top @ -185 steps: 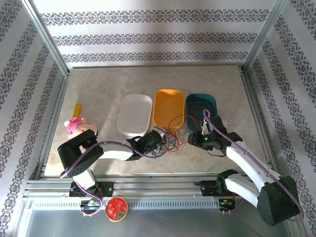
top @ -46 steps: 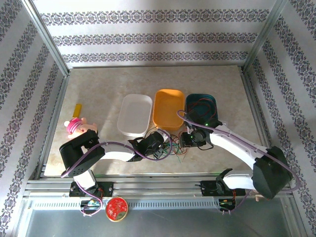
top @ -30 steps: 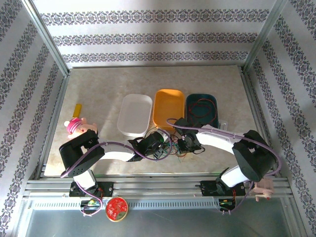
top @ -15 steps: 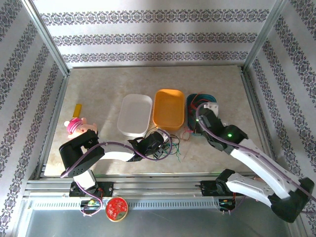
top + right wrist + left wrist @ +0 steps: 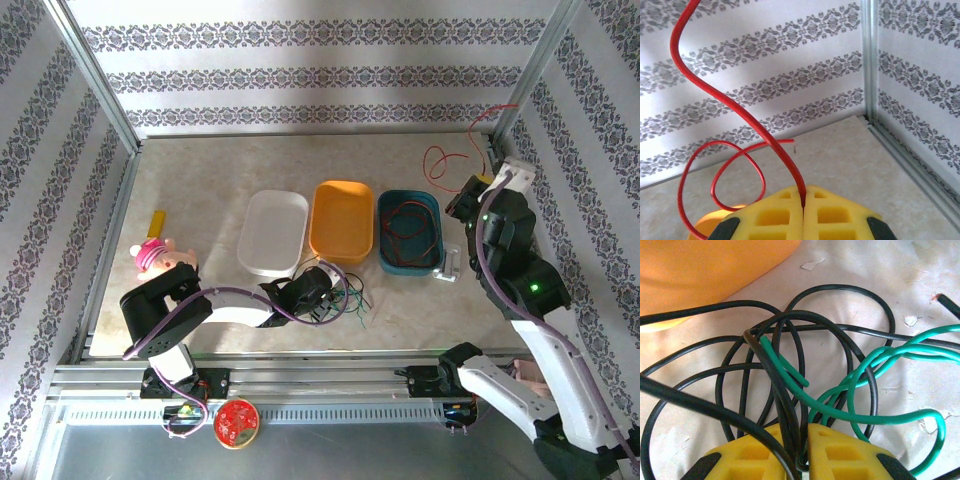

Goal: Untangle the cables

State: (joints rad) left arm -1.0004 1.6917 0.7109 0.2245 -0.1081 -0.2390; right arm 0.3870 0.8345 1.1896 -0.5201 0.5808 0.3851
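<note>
A tangle of black cables (image 5: pixel 839 289) and green cables (image 5: pixel 856 390) lies on the table in front of the orange tray (image 5: pixel 342 225). My left gripper (image 5: pixel 326 291) rests low at that tangle (image 5: pixel 350 296). In the left wrist view its yellow fingers (image 5: pixel 840 452) are shut on black strands (image 5: pixel 802 440). My right gripper (image 5: pixel 478 185) is raised near the back right corner. It is shut on a red cable (image 5: pixel 715 95) that curls free in the air (image 5: pixel 440 160). More red cable (image 5: pixel 410 215) lies in the teal tray (image 5: pixel 383 235).
A white tray (image 5: pixel 272 235) stands left of the orange one. A pink toy (image 5: pixel 160 255) and a yellow stick (image 5: pixel 156 220) lie at the left. A small white object (image 5: pixel 449 265) sits right of the teal tray. The metal frame post (image 5: pixel 520 90) rises close behind the right gripper.
My right arm has swung from the tangle up to the back right corner, pulling a red cable clear of it. The left arm has stayed in place on the tangle.
</note>
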